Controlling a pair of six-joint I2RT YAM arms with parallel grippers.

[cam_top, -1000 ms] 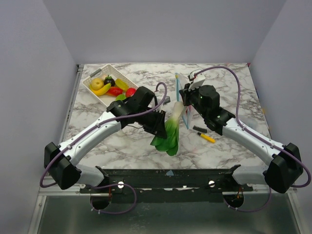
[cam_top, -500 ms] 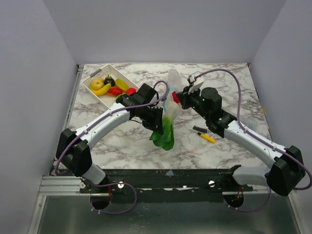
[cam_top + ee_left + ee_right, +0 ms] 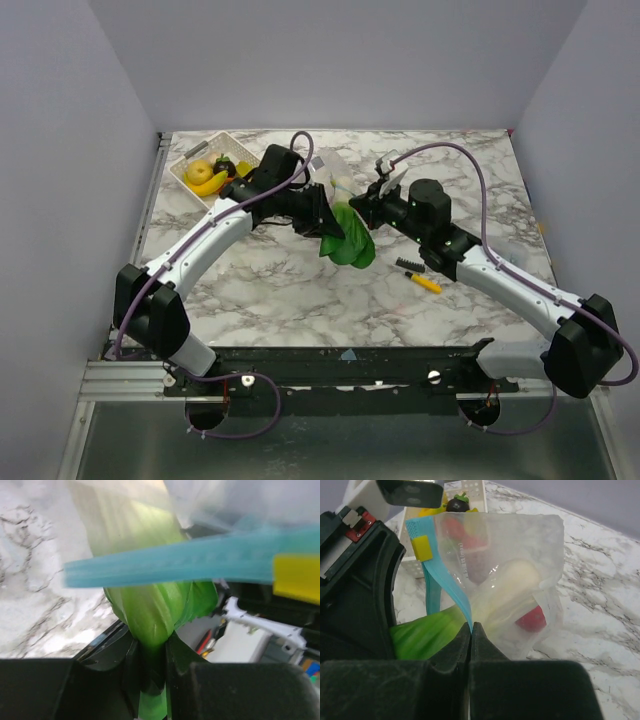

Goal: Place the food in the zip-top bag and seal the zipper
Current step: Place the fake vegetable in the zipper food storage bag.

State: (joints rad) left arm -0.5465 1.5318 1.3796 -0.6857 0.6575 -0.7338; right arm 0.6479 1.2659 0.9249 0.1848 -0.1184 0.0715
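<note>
Swung up and back from a second ago, the green leafy vegetable pokes its pale stalk into the held-up zip-top bag, past the light-blue zipper. Clamping its leaves is the left gripper; the right gripper pinches the bag's edge. A white basket sits beyond.

I record that the left gripper has moved toward the far side since a second ago. It has carried the green leafy piece toward the middle of the table. The piece's pale end is now inside the zip-top bag. The right gripper has shifted left, and the bag has swung from upright to tilted toward the left arm.
</note>
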